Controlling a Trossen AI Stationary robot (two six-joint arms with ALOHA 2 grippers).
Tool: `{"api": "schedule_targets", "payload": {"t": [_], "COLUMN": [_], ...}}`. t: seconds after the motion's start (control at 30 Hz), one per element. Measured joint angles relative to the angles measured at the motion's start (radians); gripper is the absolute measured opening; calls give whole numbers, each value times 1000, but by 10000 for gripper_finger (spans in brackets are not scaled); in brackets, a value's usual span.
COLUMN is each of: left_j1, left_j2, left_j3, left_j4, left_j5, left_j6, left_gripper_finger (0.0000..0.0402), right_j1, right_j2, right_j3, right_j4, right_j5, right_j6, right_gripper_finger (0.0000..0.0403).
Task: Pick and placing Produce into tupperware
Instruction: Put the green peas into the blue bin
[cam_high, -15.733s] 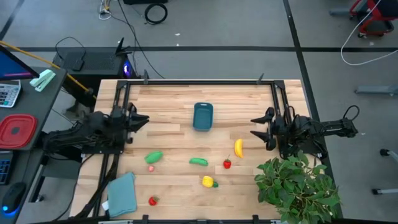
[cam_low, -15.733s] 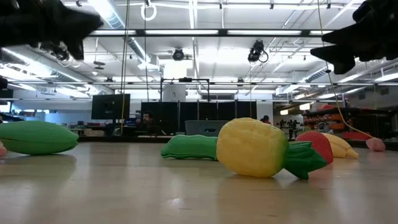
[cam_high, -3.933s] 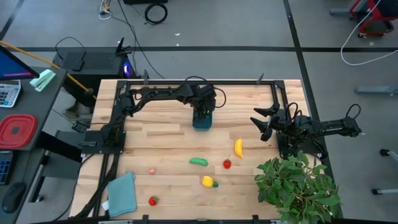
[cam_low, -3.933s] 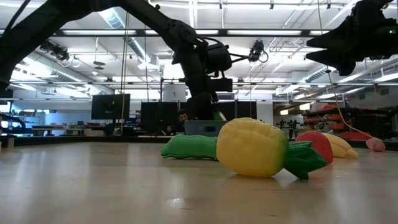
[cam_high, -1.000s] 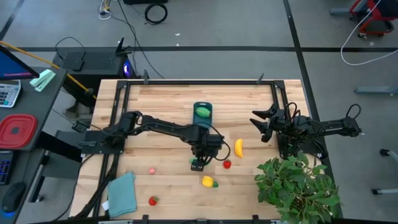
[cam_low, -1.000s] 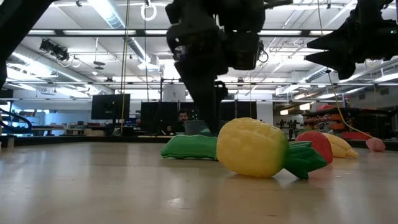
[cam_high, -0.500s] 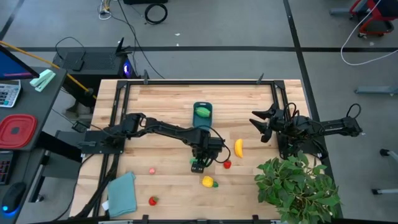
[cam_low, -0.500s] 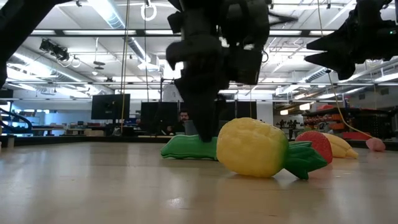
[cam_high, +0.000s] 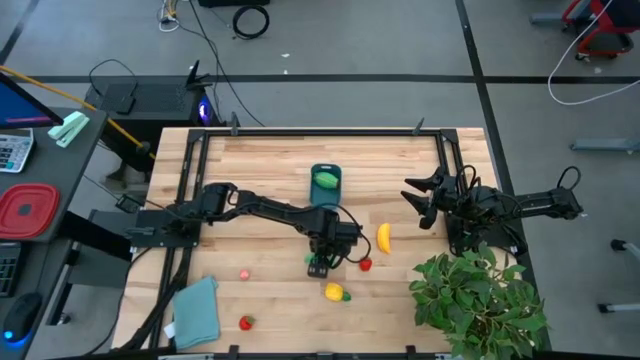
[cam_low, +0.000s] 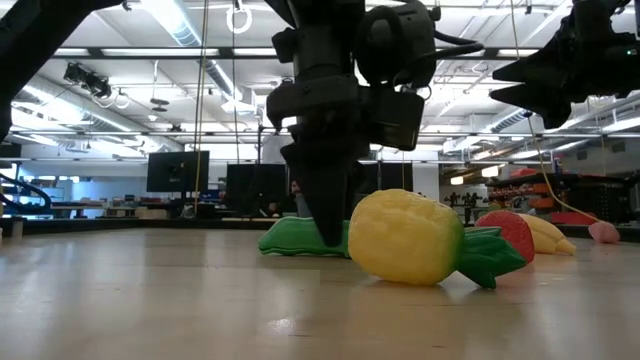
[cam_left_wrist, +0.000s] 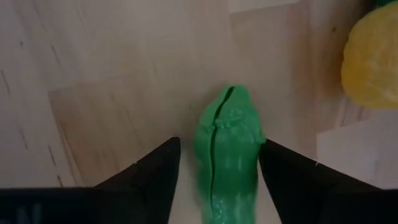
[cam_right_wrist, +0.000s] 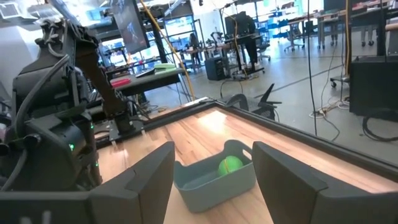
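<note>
**Left gripper lowered astride the green cucumber-like piece**

The green cucumber-like piece (cam_left_wrist: 227, 155) is shown lying flat on the wooden table (cam_high: 270, 170), near its middle. It is a smooth, glossy plastic body, elongated and rounded at the end, with a seam running along its length. In the left wrist view its long axis is seen running straight out between the two dark fingers (cam_left_wrist: 152, 171); in the low view it lies level across the table. The left gripper (cam_high: 319, 262) is spread, one finger on each side of the piece with a narrow gap on either flank, so no pinch is shown. Just beside the piece lies the yellow-and-green piece (cam_low: 420, 240), rounded and ribbed, with a red strawberry-like piece (cam_high: 366, 264) and the yellow banana (cam_high: 383, 237) farther toward the right arm. The teal tupperware (cam_high: 326, 197), a rounded rectangular tub, stands farther up the table and holds a smooth, oval green piece (cam_high: 325, 180). Two more red pieces (cam_high: 245, 273) lie nearer the left front corner. The right gripper (cam_high: 412, 205) is held above the table's right side, its fingers parted and holding nothing. The table top is of pale planks with visible grain; a workshop with ceiling strip lights lies behind.
</note>
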Motion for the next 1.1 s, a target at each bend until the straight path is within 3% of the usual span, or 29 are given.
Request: {"api": "schedule_targets", "payload": {"t": [0.3, 0.43, 0.63, 0.87, 1.0, 1.1], "left_j1": [21, 41, 86, 185, 232, 246], "left_j2": [-20, -23, -23, -26, -25, -25], "left_j3": [61, 156, 300, 372, 382, 383], "left_j4": [-183, -313, -342, -375, -390, -387], "left_j5": [-33, -159, -287, -440, -410, -280], "left_j6": [49, 116, 259, 302, 293, 238], "left_gripper_finger": [131, 140, 176, 148, 111, 82], "right_j1": [0, 0, 0, 0, 0, 0], "right_j2": [1, 4, 13, 13, 13, 13], "right_j3": [0, 0, -1, -1, -1, -1], "right_j4": [0, 0, 0, -2, -7, -20], "right_j5": [0, 1, 1, 0, 0, 0], "right_j6": [0, 0, 1, 13, 24, 26], "right_gripper_finger": [224, 224, 224, 224, 224, 224]}}
